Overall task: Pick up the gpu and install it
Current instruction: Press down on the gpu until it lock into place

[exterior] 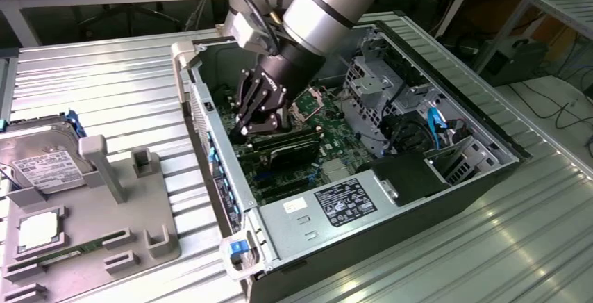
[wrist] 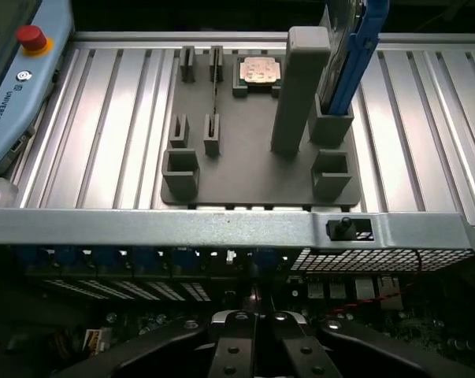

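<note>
The gpu (exterior: pixel 282 151) shows as a flat, dark block with a strip of green circuit board along its edge. It sits inside the open computer case (exterior: pixel 482 171), low on the green motherboard (exterior: pixel 320 119) and close to the case wall on the exterior view's left. Its silver bracket cannot be made out.

No writing can be read on the card. The power supply (exterior: pixel 348 202) at the near end of the case carries a black label, and a small white sticker lies beside it; the print on both is too small to read. In the wrist view, the blue teach pendant (wrist: pixel 16 102) reads "UNIVERSAL ROBOTS" and has a red button (wrist: pixel 31 37) at its corner. The hard drive (exterior: pixel 46 167) standing in the grey fixture plate (exterior: pixel 139 213) has a white label with illegible print.

The end effector (exterior: pixel 246 135) reaches down into the case, with its tips just above the gpu on the side toward the exterior view's left, touching it or nearly so. In the wrist view, the end effector (wrist: pixel 253 331) is clenched, its two black fingers (wrist: pixel 229 350) pressed together. Whether they pinch the card's edge cannot be told.

The case lies on its side on the ribbed metal bench (exterior: pixel 111 87). The fixture plate, beside it on the exterior view's left, also holds a processor chip (exterior: pixel 39 230) and a narrow green memory stick (exterior: pixel 55 254).
</note>
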Action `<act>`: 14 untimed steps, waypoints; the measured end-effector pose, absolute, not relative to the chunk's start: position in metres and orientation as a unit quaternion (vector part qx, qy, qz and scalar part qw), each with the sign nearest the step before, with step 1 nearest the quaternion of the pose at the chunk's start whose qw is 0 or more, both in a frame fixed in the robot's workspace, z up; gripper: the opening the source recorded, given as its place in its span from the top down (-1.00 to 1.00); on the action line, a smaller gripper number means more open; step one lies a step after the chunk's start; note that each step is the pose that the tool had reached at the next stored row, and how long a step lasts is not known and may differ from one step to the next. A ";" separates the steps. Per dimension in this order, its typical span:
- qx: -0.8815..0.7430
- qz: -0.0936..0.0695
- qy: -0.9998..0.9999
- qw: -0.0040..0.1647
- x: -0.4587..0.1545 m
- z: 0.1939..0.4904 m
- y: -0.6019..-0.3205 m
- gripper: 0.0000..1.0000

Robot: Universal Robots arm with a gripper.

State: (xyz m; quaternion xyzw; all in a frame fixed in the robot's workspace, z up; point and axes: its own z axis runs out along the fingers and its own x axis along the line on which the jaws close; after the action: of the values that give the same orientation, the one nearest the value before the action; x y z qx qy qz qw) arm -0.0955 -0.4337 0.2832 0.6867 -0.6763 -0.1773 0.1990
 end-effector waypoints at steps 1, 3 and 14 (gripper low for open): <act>0.687 -0.177 -0.676 0.199 -0.095 0.283 -0.434 0.79; 0.687 -0.178 -0.676 0.198 -0.095 0.281 -0.433 0.79; 0.687 -0.180 -0.675 0.197 -0.097 0.279 -0.430 0.79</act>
State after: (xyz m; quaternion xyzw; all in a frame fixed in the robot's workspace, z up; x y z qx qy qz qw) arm -0.0969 -0.4300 0.2793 0.6872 -0.6755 -0.1804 0.1974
